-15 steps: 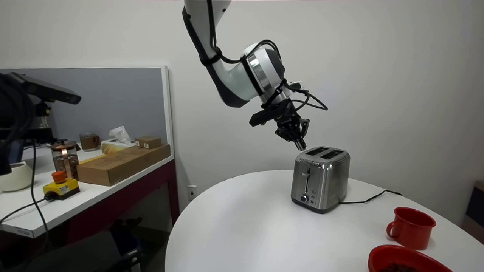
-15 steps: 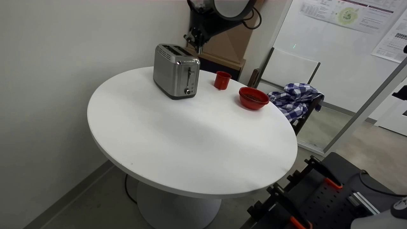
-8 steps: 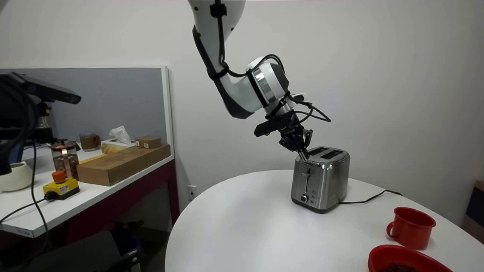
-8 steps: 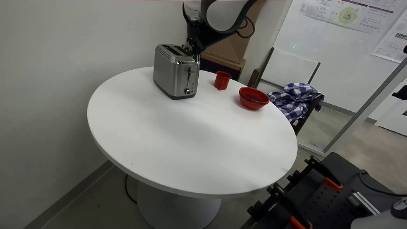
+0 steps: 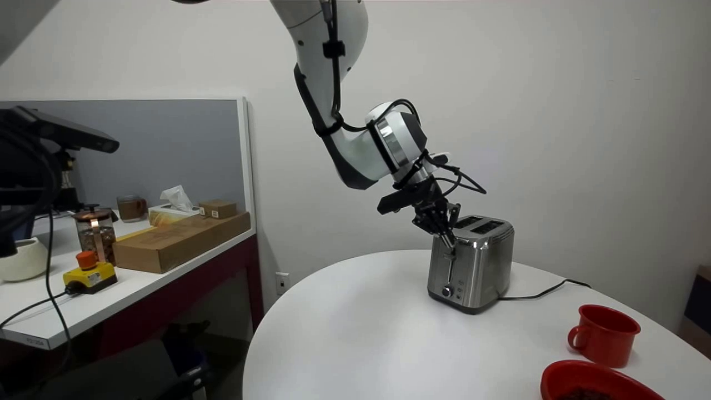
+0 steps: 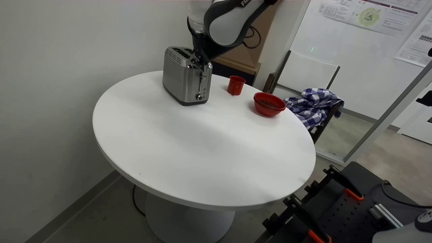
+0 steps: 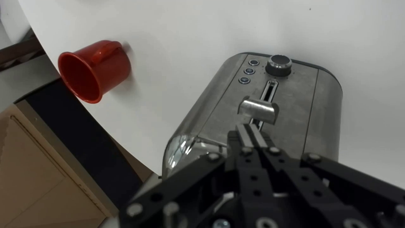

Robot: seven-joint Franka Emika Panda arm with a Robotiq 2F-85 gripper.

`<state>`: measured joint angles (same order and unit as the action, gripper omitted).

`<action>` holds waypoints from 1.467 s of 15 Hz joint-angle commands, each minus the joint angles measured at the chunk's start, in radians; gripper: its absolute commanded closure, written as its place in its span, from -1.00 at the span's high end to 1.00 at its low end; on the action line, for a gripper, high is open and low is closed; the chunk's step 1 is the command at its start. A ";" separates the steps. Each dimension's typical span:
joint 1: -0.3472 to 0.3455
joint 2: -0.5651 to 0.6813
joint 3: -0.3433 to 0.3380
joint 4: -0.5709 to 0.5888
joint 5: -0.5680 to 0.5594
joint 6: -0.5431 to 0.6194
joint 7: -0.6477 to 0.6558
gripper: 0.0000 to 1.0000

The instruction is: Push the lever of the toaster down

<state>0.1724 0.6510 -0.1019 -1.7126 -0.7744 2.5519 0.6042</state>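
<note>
The silver toaster (image 5: 484, 272) stands upright on the white round table (image 6: 202, 152); it also shows in another exterior view (image 6: 177, 77) and the wrist view (image 7: 292, 126). Its lever (image 7: 259, 110) sits near the top of the vertical slot, above the round knob (image 7: 278, 65). My gripper (image 7: 252, 129) is shut and empty, fingertips together, pointing down at the front face just above the lever. In both exterior views the fingertips (image 5: 449, 244) are at the lever's top and partly cover it (image 6: 203, 69). Whether they touch it I cannot tell.
A red mug (image 5: 608, 339) and a red bowl (image 6: 266, 111) stand on the table beside the toaster. The mug also shows in the wrist view (image 7: 109, 65). A black cord (image 5: 547, 292) runs from the toaster. A wall is close behind the table.
My gripper has moved down from above the toaster's top edge to the front face, just over the lever. It stays shut. Toaster and lever look unmoved.
</note>
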 commanded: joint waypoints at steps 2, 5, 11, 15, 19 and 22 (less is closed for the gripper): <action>0.029 0.084 -0.035 0.082 0.015 0.022 0.003 -1.00; 0.035 0.113 -0.038 0.095 0.022 0.020 0.000 -1.00; 0.043 0.154 -0.045 0.095 0.025 0.026 -0.002 -1.00; 0.042 0.188 -0.045 0.097 0.032 0.028 -0.004 -1.00; 0.039 0.218 -0.044 0.084 0.040 0.040 -0.002 -1.00; 0.038 0.217 -0.041 0.078 0.048 0.036 -0.002 -1.00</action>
<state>0.2004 0.8143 -0.1286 -1.6402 -0.7666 2.5540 0.6041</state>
